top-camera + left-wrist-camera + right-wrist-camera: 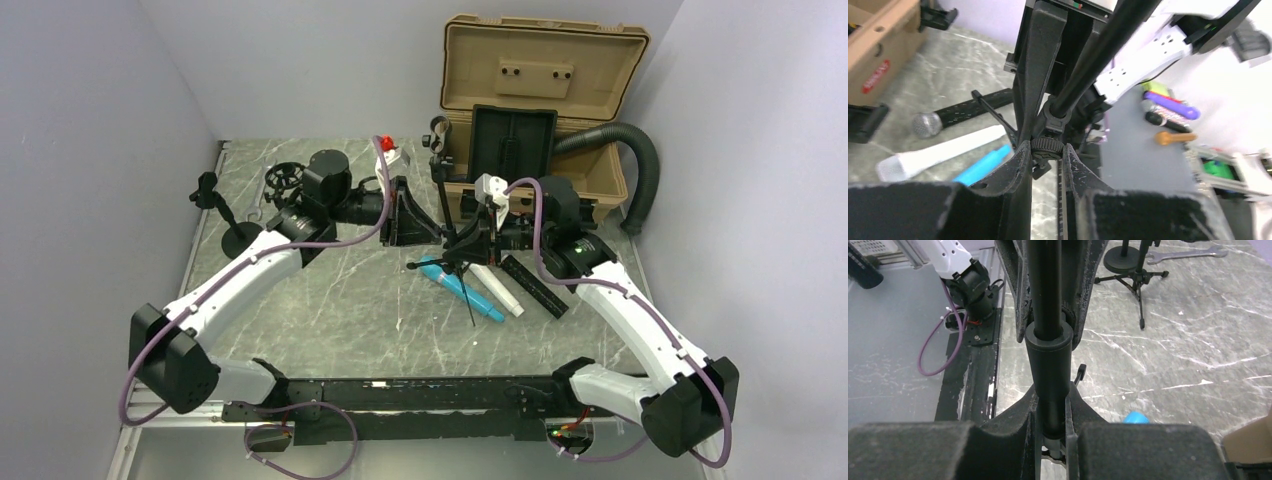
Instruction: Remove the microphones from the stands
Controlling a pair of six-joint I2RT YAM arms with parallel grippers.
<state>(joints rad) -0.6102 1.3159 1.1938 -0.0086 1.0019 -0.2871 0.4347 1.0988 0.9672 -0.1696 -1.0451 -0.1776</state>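
A black tripod stand [447, 205] rises at mid-table, with a ring-shaped clip [437, 135] on top in which I make out no microphone. My left gripper [425, 228] is shut on the stand's knurled knob [1047, 146] at the joint below the pole. From the other side my right gripper [470, 245] is shut on the pole's thick collar [1049, 365]. Under the stand lie three microphones: a blue one [460, 288], a white one [497, 290] and a black one [533, 285] with a silver grille [927, 124].
An open tan case [540, 60] stands at the back right with a black ribbed hose [640, 170] beside it. A small round-base stand [240, 238], a shock mount [284, 180] and a wrench [1188, 254] are at the left.
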